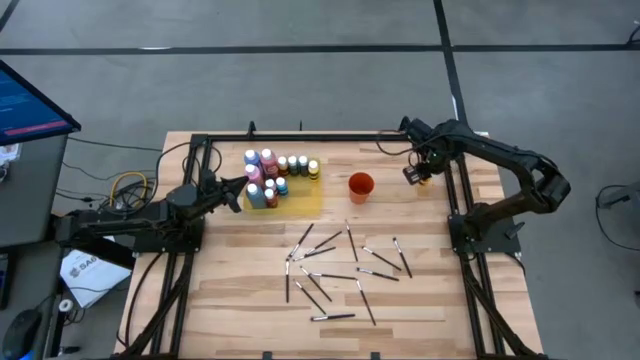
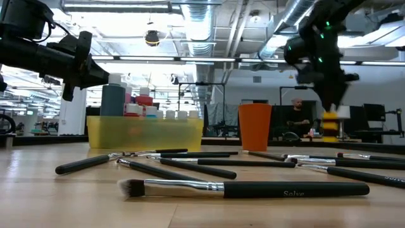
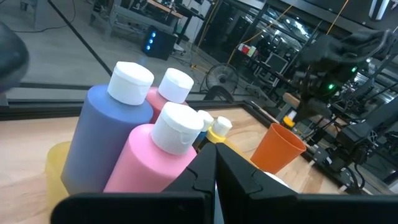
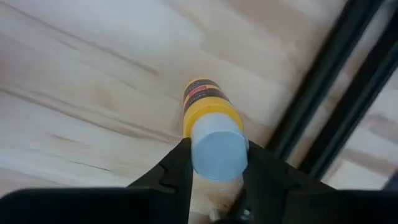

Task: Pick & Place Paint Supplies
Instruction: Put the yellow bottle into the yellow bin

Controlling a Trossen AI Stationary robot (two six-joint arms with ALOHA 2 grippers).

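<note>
1. At the upper right of the high view, your right gripper [image 1: 418,172] hangs over the far right part of the table [image 1: 440,300], just beside the dark frame rail, with a yellow bottle [image 1: 424,181] held in its fingers.
2. Right wrist view: the bottle [image 4: 211,130] is held upright between the two fingers [image 4: 177,168], its pale cap toward the camera and its long axis running straight down toward the wood. The fingers flank the cap on both sides and look to be touching it; I judge the grip formed, the bottle held.
3. Low view: the same gripper [image 2: 332,107] points straight down at the right of the frame, the bottle [image 2: 330,126] held in its tips and up off the table.
4. That bottle stands apart from the rest: the other bottles [image 1: 272,172] crowd in the yellow bin [image 1: 310,200] at centre-left, with the orange cup [image 1: 360,187] between the two spots.
5. Your right arm is clearly the nearer one; it reaches in from the right, wrist bent down.
6. Your left gripper [image 1: 235,192] waits with fingers together just beside the bottle cluster, holding nothing; the left wrist view shows its tips [image 3: 214,180] meeting in front of a pink bottle [image 3: 155,158].
7. Brushes [image 1: 335,270] lie scattered in the lower middle, untouched.
</note>
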